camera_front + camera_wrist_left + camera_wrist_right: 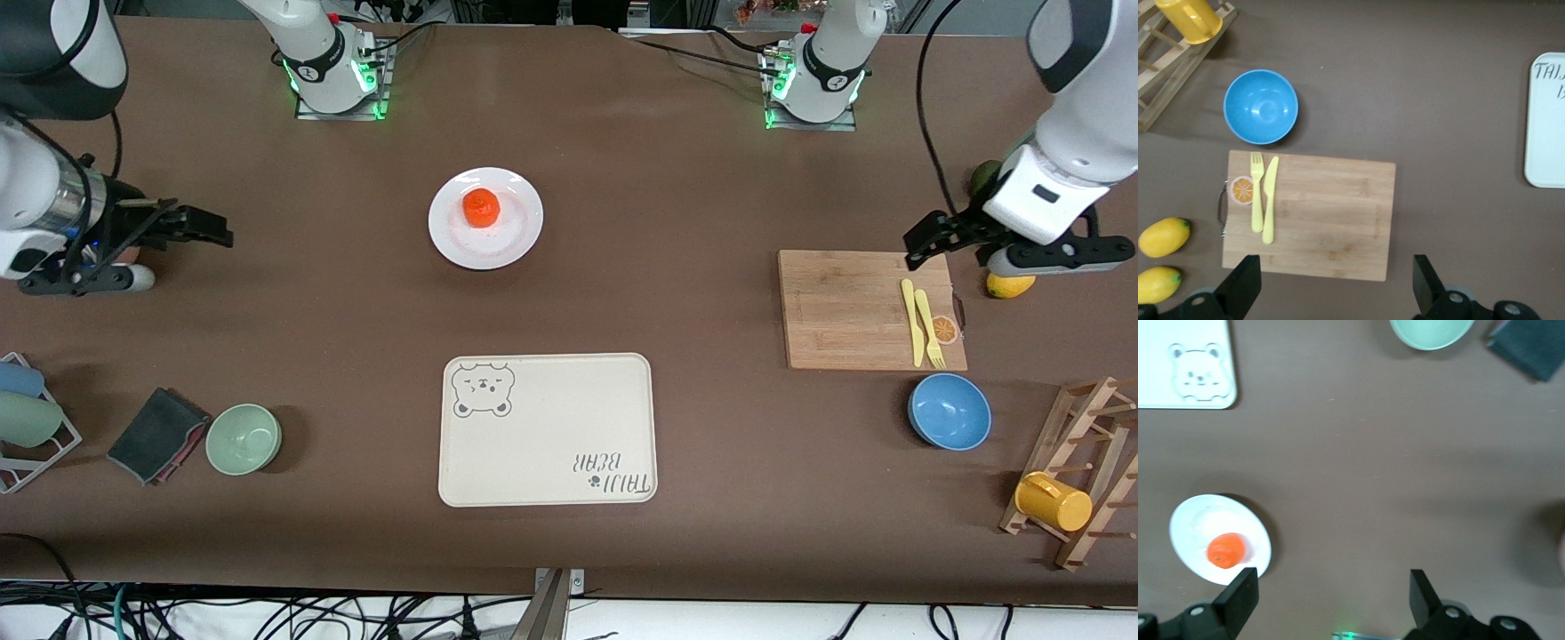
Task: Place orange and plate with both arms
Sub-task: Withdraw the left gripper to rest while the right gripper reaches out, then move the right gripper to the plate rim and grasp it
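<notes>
The orange (481, 207) is sitting on the plate (516, 233), well apart from both grippers. The left gripper (925, 238) is hanging wide open and empty over the cutting board (853, 311); the right gripper (209, 228) is waiting wide open and empty above bare desk (676, 178).

The only words I can read stand on the cream tray (548, 430): "TAIJI BEAR" (613, 474), in grey outlined capitals with a small paw mark beside them, printed upside down as seen from the front camera, in the tray's near corner toward the left arm's end of the table. The left wrist view catches only the letters "TAI". A drawn bear face (483, 389) fills the tray's diagonal corner. The small marks on the arm bases are unreadable.
</notes>
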You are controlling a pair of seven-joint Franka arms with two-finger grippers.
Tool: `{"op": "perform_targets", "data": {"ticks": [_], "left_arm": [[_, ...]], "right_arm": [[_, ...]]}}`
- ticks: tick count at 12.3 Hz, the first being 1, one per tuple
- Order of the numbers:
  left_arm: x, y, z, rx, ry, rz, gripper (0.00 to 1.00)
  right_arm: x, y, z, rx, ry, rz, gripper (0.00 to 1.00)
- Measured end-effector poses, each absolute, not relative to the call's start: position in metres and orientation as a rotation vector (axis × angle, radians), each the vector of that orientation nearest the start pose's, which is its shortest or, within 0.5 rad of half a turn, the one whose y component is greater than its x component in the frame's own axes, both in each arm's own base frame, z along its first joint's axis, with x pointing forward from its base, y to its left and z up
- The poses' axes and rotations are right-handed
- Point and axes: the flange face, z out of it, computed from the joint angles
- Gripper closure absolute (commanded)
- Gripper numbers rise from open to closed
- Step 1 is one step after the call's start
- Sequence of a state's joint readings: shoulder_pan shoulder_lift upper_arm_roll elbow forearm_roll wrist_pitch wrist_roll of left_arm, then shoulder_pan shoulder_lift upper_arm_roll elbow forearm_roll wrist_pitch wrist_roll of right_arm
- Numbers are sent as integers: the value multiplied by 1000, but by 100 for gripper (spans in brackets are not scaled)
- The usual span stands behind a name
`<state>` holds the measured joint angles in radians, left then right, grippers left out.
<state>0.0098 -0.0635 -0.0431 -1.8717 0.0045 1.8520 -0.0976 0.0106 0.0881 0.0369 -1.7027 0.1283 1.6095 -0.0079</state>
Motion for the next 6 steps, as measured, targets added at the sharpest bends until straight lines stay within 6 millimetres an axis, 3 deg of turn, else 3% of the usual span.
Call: {"op": "perform_targets", "data": {"ticks": [1, 3, 6], "left_arm": [[542, -3, 542, -3155, -26, -16, 0], [532, 19, 557, -3198, 51, 61, 0], [529, 18, 602, -3201, 94, 28, 0]], "right_arm": [[557, 46, 502, -2959, -42, 256, 0], [526, 54, 451, -2900, 19, 196, 0], [485, 78, 384, -2756, 51, 221, 0]]}}
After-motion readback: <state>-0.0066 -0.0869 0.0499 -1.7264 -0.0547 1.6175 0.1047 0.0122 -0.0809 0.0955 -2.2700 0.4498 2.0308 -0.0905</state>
